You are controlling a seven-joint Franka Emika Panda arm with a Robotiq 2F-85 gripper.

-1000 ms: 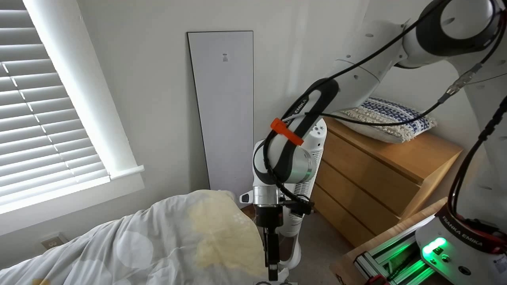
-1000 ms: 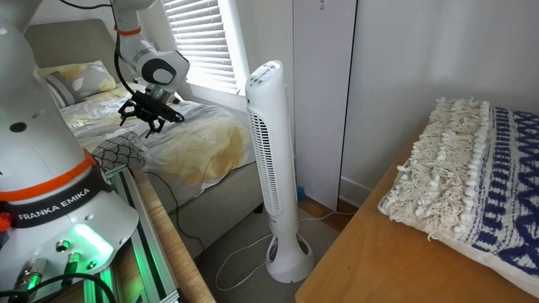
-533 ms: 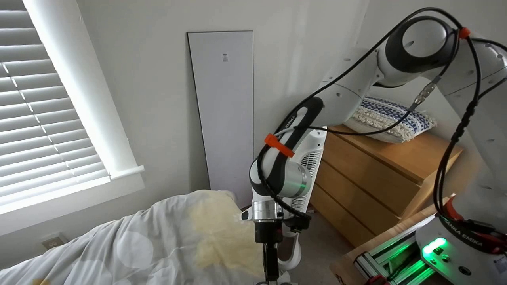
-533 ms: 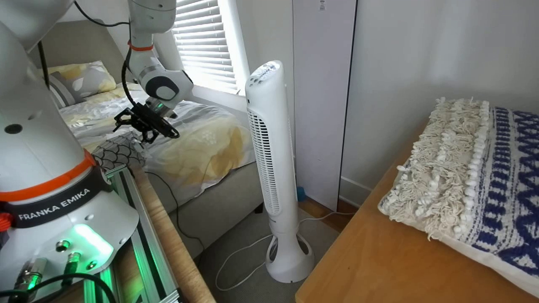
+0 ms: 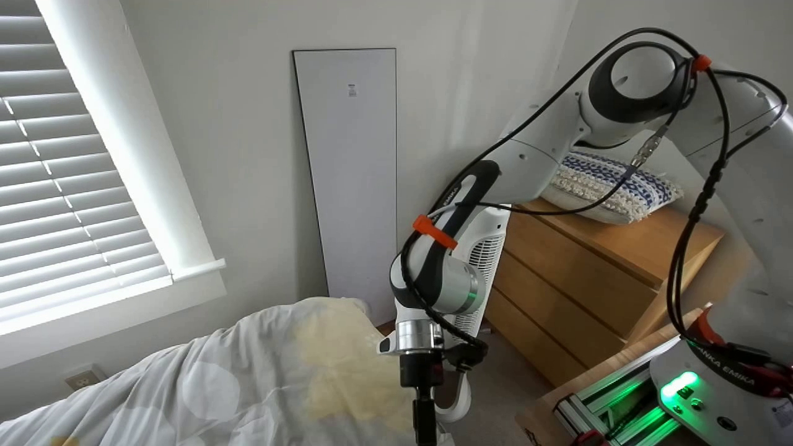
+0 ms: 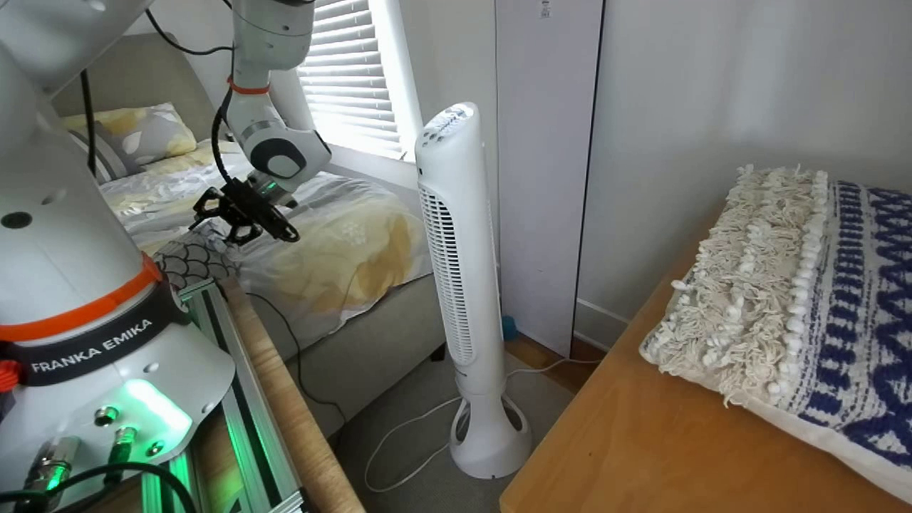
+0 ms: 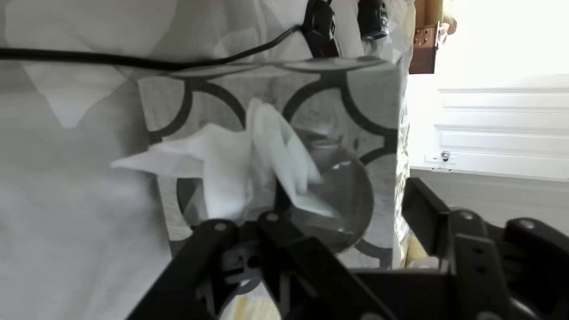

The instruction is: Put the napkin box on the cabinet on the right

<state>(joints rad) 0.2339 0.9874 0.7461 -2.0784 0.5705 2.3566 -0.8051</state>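
Observation:
The napkin box with its dark-and-white lattice sits on the bed beside the robot base in an exterior view. In the wrist view the box is seen from above, with a white napkin sticking out of its round opening. My gripper is open over it. One finger is at the opening by the napkin; the other is beyond the box's right edge. The gripper also shows low over the box in an exterior view. The light-brown cabinet stands at the right; its top also shows in an exterior view.
A blue-and-white cushion lies on the cabinet top. A tall white fan stands between bed and cabinet. A white panel leans on the wall. A black cable runs on the bed beside the box.
The arm has come down and the gripper has lowered toward the napkin box, shifting left in an exterior view. The gripper now overlaps the box there. Other things have not moved.

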